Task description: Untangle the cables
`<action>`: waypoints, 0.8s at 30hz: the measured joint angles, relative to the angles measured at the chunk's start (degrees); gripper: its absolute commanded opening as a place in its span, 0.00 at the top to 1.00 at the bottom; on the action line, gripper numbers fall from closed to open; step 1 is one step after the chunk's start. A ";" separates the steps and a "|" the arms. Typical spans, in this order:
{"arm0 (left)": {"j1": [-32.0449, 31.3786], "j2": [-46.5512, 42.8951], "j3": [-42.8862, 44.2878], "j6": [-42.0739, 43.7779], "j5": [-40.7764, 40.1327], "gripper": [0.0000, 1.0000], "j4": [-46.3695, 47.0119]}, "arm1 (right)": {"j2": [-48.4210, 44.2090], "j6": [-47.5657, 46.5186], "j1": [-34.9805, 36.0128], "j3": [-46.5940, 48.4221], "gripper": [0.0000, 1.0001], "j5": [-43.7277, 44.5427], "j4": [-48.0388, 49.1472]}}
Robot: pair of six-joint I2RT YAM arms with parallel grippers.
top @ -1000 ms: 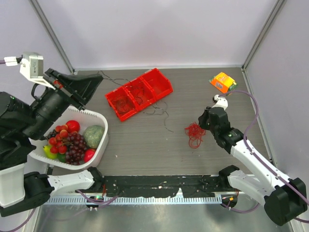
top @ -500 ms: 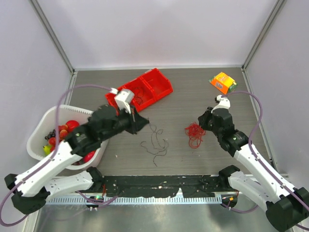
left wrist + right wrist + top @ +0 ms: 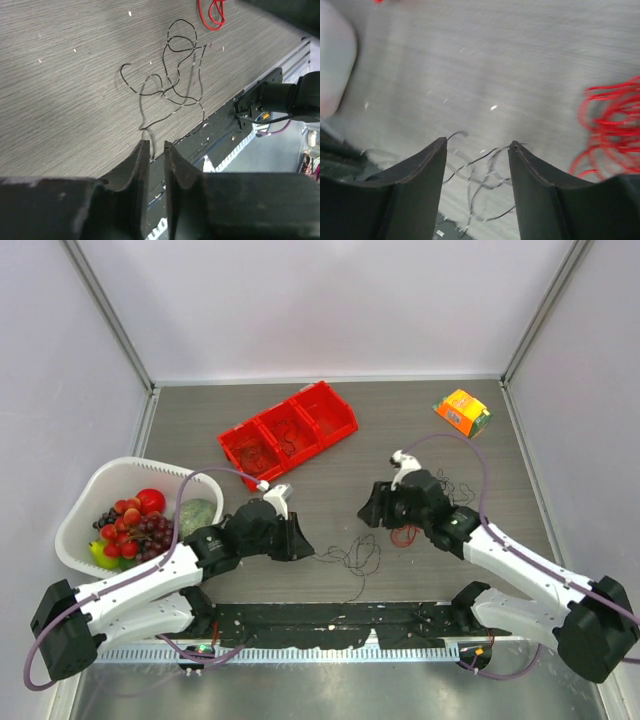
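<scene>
A thin dark cable [image 3: 355, 556] lies in loose loops on the table near the front, between the two grippers. My left gripper [image 3: 305, 543] is just left of it. In the left wrist view the jaws [image 3: 156, 145] stand a narrow slit apart, with the cable's [image 3: 175, 75] end at the slit. My right gripper [image 3: 368, 512] hangs open over the same cable [image 3: 480, 180], jaws [image 3: 477, 142] wide and empty. A red cable clump [image 3: 405, 535] lies partly under the right arm [image 3: 610, 130]. Another dark cable [image 3: 455, 485] lies behind that arm.
A red three-compartment bin [image 3: 340, 420] with thin wires in it stands at the back centre. A white basket [image 3: 75, 510] of fruit sits at the left. An orange packet [image 3: 462, 410] lies at the back right. A black rail [image 3: 330, 618] runs along the front edge.
My left arm swung down from over the basket to the table front, and the dark cable came with it to front centre. My right gripper moved left off the red clump and opened.
</scene>
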 measured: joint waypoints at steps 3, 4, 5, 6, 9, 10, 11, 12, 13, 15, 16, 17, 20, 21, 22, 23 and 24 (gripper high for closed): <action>0.00 0.70 -0.02 -0.28 0.02 0.41 0.55 | 3.26 2.29 6.47 -0.26 0.24 -1.68 2.58; 0.00 0.72 -0.02 -0.09 0.04 0.34 0.48 | 4.31 2.64 7.74 -0.26 0.22 -2.40 3.04; 0.00 0.63 -0.02 -0.15 -0.17 0.29 0.37 | 5.38 2.78 8.57 -0.26 0.21 -2.99 3.15; 0.00 0.39 -0.02 -0.11 -0.44 0.25 0.09 | 6.08 2.80 8.79 -0.26 0.21 -3.17 3.04; 0.00 -2.05 -0.02 0.52 -1.51 0.07 -2.21 | 7.69 2.08 8.83 -0.17 0.20 -2.99 1.44; 0.00 -3.17 0.04 0.76 -1.97 0.01 -3.17 | 8.00 1.84 8.79 0.00 0.20 -2.86 0.68; 0.00 -4.70 0.22 0.94 -2.60 0.00 -4.66 | 8.41 1.60 8.74 0.39 0.20 -2.71 -0.66; 0.00 -6.54 0.68 1.25 -3.63 0.00 -6.60 | 8.68 1.44 8.74 0.61 0.19 -2.67 -1.18; 0.00 -8.11 1.22 1.64 -4.48 0.00 -8.28 | 8.90 1.40 8.74 0.70 0.19 -2.67 -1.42; 0.00 -10.99 3.06 2.03 -6.27 0.01 -11.61 | 9.44 1.66 8.85 1.01 0.18 -2.62 -1.99; 0.00 -12.04 4.00 2.19 -6.95 0.00 -12.79 | 9.81 1.95 8.87 1.18 0.18 -2.29 -2.38; 0.00 -13.29 5.31 2.38 -7.87 0.00 -14.56 | 10.51 2.75 9.01 1.55 0.18 -1.64 -3.10; 0.00 -17.07 9.03 3.21 -10.34 0.00 -18.43 | 13.16 5.90 9.66 2.25 0.15 1.25 -5.22; 0.00 -18.12 9.79 3.32 -10.95 0.00 -19.10 | 13.97 7.63 10.05 2.29 0.15 2.67 -6.14; 0.00 -19.47 10.69 3.45 -11.72 0.00 -20.06 | 14.71 9.35 10.62 2.29 0.15 3.74 -7.08; 0.00 -20.59 11.52 3.58 -12.39 0.00 -21.00 | 15.32 11.13 11.26 2.29 0.15 4.46 -7.76; 0.00 -21.79 12.28 3.72 -12.94 0.00 -21.86 | 15.93 12.87 12.02 2.29 0.15 4.90 -8.07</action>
